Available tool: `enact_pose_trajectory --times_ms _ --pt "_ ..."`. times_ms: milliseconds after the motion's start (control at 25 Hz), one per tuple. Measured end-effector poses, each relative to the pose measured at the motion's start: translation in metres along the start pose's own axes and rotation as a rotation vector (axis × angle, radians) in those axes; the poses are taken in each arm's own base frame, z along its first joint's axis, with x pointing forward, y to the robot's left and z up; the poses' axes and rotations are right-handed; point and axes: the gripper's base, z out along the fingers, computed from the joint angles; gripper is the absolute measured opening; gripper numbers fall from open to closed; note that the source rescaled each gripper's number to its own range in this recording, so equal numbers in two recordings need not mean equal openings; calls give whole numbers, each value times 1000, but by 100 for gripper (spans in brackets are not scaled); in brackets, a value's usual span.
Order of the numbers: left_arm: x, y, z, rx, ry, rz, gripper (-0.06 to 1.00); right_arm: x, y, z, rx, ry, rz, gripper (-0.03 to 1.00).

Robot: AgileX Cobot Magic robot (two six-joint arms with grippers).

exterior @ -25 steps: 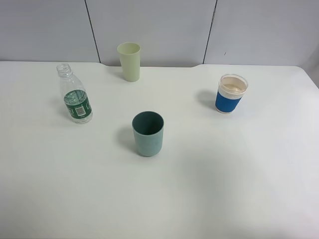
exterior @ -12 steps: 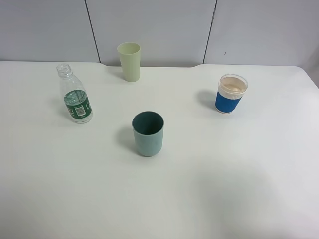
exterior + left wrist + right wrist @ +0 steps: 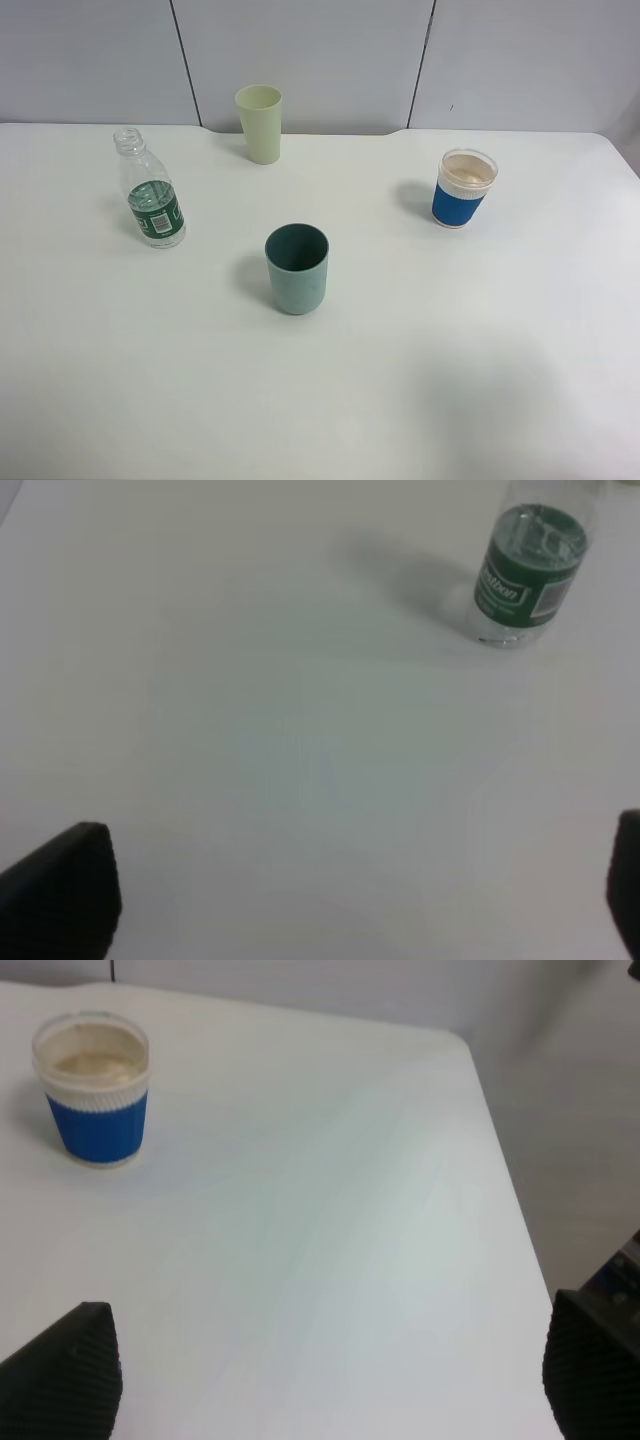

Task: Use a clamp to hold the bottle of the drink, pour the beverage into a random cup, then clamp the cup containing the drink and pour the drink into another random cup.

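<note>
The capless clear bottle point(image 3: 150, 195) with a green label stands upright at the table's left; clear liquid shows in its lower part. The teal cup point(image 3: 297, 268) stands upright in the middle. At the right stands the white cup with a blue sleeve point(image 3: 465, 188). Neither gripper appears in the exterior high view. In the left wrist view my left gripper point(image 3: 345, 900) is open, well short of the bottle point(image 3: 525, 570), with bare table between its fingers. My right gripper point(image 3: 325, 1370) is open too, well away from the blue-sleeved cup point(image 3: 95, 1090).
A pale yellow-green cup point(image 3: 260, 123) stands at the back near the grey wall panels. The white table point(image 3: 420, 380) ends at its right edge point(image 3: 505, 1210), close to my right gripper.
</note>
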Motion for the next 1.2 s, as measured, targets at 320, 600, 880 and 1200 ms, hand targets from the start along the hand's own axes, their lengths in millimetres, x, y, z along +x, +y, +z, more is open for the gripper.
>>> enact_pose_trajectory --times_ms 320,600,880,1200 --pt "0 0 0 0 0 0 100 8 4 5 -30 63 12 52" --pt "0 0 0 0 0 0 100 8 3 5 -29 63 12 52" --pt "0 0 0 0 0 0 100 8 3 5 -29 63 13 52" --pt "0 0 0 0 0 0 100 8 3 5 -29 63 13 52"
